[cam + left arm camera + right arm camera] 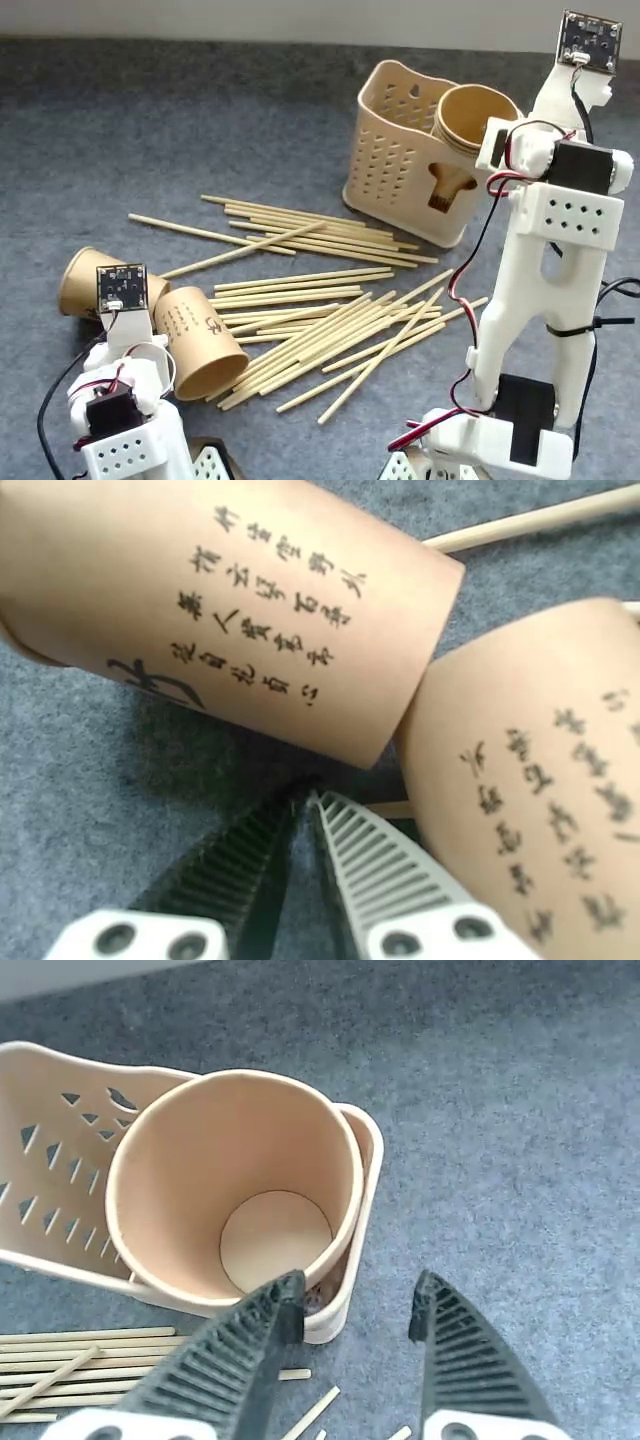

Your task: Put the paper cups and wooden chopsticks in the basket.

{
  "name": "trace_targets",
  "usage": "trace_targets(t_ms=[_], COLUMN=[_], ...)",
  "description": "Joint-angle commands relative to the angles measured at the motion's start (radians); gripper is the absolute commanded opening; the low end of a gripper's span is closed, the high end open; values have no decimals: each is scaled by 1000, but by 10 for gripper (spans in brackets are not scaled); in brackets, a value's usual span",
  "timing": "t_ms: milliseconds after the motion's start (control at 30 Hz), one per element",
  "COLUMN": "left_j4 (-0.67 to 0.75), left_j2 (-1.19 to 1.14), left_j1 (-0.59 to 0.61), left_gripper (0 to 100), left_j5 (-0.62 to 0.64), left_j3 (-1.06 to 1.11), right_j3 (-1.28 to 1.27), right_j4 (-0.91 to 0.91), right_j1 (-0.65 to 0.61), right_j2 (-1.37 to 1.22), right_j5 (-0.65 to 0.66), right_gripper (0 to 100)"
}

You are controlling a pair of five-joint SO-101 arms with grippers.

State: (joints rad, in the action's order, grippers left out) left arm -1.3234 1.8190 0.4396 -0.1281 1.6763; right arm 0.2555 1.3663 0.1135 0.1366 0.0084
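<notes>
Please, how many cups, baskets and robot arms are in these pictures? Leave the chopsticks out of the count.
Cups: at least 4
Baskets: 1
Arms: 2
Total: at least 7

High view looks down over the table [80,120] from the robot's side. Left wrist view hugs two cups [220,610], right wrist view overlooks the basket [372,1160]; high view shares both.

the right arm [570,215] hides one side of the cups [480,110] standing in the basket [390,160]
</notes>
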Motion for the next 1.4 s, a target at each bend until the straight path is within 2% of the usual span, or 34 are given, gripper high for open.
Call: trace_targets(t_ms=[0,300,500,800,867,1000,1367], left_j4=[-2,-2,-2,-2,-2,-2,-2], left_j2=[15,15,15,15,15,15,15], left_j1=[-16,-16,-16,-16,-16,-16,-16], left_gripper=[14,14,14,14,14,14,14], left_j5=[-3,-3,-3,-3,-3,-3,-3], left_j3=[19,19,19,19,19,19,19], right_j3=[18,12,12,10,8,15,148], right_j4=[10,-25,-105,-94,-93,-25,170], right_j1=[-30,-62,-39,-30,-30,-36,-77], right_j2=[110,131,16,-159,-173,-180,-185], right_j5=[-8,-8,-9,-17,-43,-25,91], right_gripper=[183,183,183,180,153,0,6])
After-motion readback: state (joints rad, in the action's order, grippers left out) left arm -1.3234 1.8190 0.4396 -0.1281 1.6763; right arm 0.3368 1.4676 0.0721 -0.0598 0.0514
